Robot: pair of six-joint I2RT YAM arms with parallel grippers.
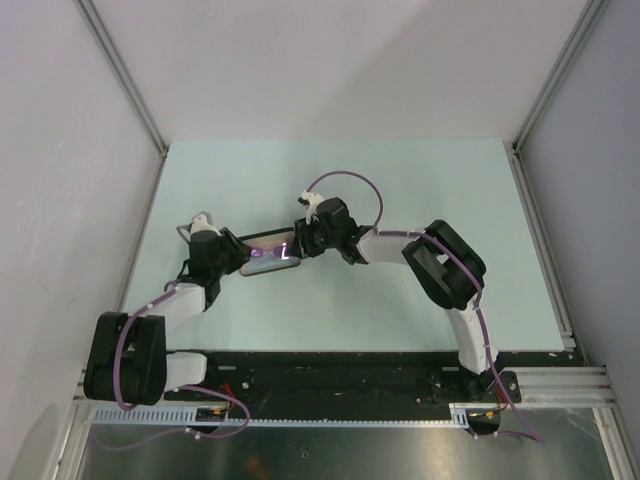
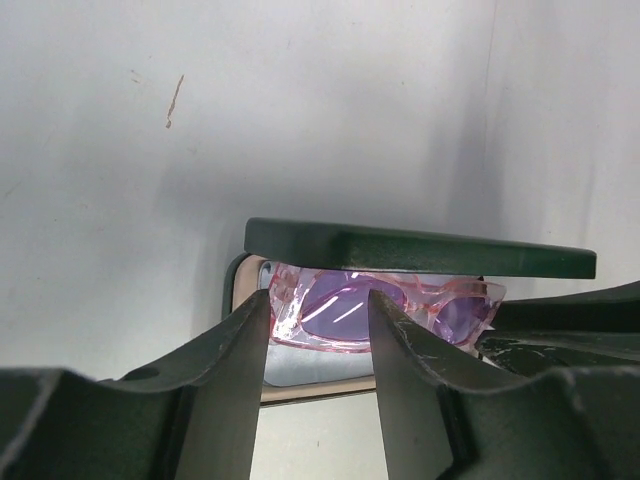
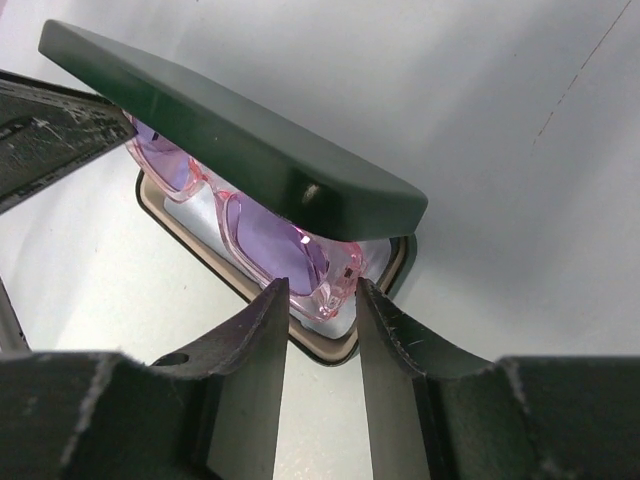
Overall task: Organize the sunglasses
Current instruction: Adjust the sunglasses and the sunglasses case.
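The sunglasses with pink frame and purple lenses lie in the open black case mid-table, on a pale cloth. The case lid hangs low over them, hiding their top edge. My left gripper is partly closed, its fingertips either side of the left lens at the case's left end. My right gripper is partly closed at the other end, its tips straddling the frame corner of the sunglasses under the lid. From above, both grippers meet at the case.
The pale green table top is bounded by grey walls with metal rails at left and right. The arm bases sit on the black rail at the near edge.
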